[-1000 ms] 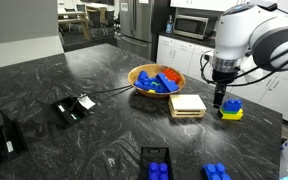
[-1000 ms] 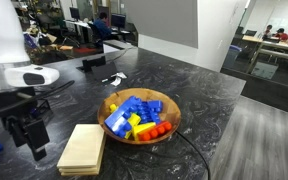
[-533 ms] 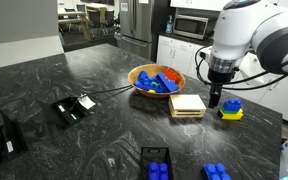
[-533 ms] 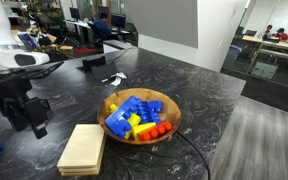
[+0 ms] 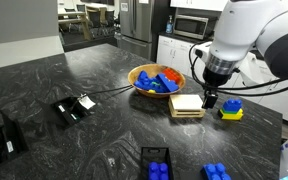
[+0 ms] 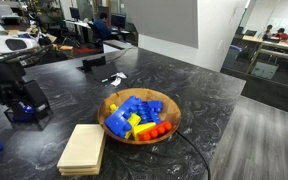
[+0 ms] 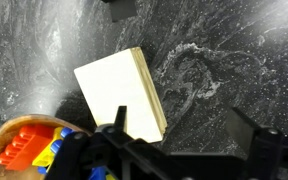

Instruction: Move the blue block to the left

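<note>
Blue block, black along one end, seemingly studded on top.

The arm has rounded white shells and 1 dark grey joint band. The gripper is black, with thin black cables looping just above it.

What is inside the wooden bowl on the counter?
The wooden bowl holds a heap of blue bricks, a few yellow bricks and orange pieces at one edge. Whatever lies under the heap, and the bowl's bottom, is covered.
</note>
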Controlling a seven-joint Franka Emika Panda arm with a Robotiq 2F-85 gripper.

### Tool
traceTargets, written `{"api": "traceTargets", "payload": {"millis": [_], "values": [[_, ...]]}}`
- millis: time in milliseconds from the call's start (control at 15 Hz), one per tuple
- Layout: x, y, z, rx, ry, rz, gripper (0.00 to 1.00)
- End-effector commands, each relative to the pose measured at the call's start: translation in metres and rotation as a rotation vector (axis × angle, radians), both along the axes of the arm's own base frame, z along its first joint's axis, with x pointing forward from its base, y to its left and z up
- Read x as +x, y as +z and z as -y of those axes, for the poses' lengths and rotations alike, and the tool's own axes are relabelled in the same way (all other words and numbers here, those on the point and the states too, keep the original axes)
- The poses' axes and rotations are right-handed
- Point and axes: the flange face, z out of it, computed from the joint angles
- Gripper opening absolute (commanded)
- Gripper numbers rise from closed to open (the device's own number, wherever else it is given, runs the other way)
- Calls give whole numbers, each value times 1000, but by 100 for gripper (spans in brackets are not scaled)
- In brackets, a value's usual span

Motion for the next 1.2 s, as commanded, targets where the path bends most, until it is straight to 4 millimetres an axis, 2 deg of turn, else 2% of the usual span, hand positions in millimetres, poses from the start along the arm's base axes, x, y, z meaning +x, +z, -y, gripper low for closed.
{"api": "traceTargets", "payload": {"millis": [0, 67, 133, 333, 467, 667, 867, 1133], "values": [[0, 0, 0, -1, 0, -1, 100], [0, 0, 0, -1, 0, -1, 100], [4, 2, -10, 13, 52, 24, 100], [20, 1, -67, 58, 248, 81, 100], [30, -8, -111, 93, 373, 102, 100], [46, -27, -156, 154, 516, 125, 100], [62, -45, -178, 209, 603, 148, 100], [77, -75, -182, 208, 635, 78, 100]]}}
